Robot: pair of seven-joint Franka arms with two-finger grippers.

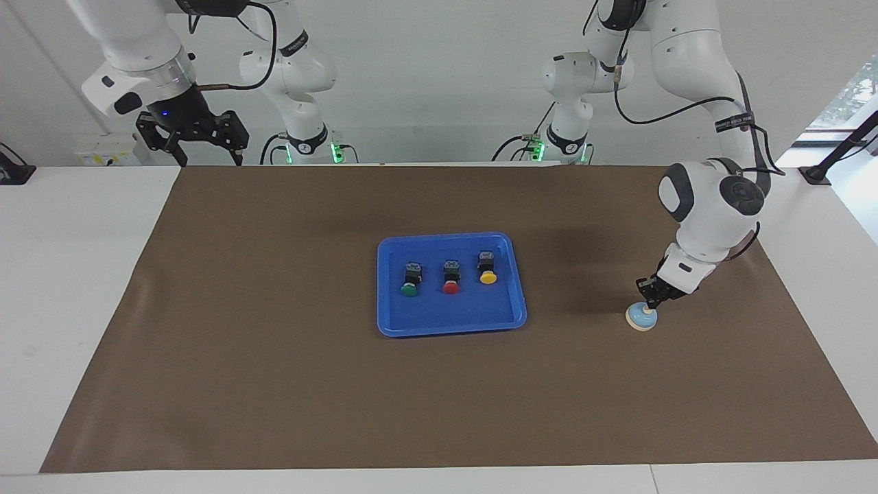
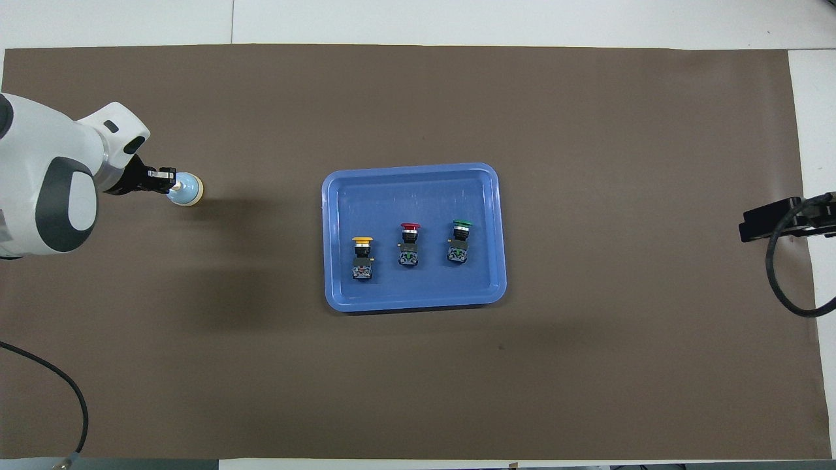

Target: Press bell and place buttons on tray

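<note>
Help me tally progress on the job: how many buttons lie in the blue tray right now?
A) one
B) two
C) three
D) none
C: the green button, red button and yellow button all lie inside the tray.

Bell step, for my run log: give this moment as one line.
left gripper: shut, at bell knob | right gripper: open, waiting | buttons: all three in tray

A white table [image 1: 82,288] carries a broad brown mat [image 1: 274,384] across its middle. In the facing view a plain pale wall [image 1: 439,82] fills twelve o'clock; a daylit window [image 1: 847,96] shows at two o'clock.
</note>
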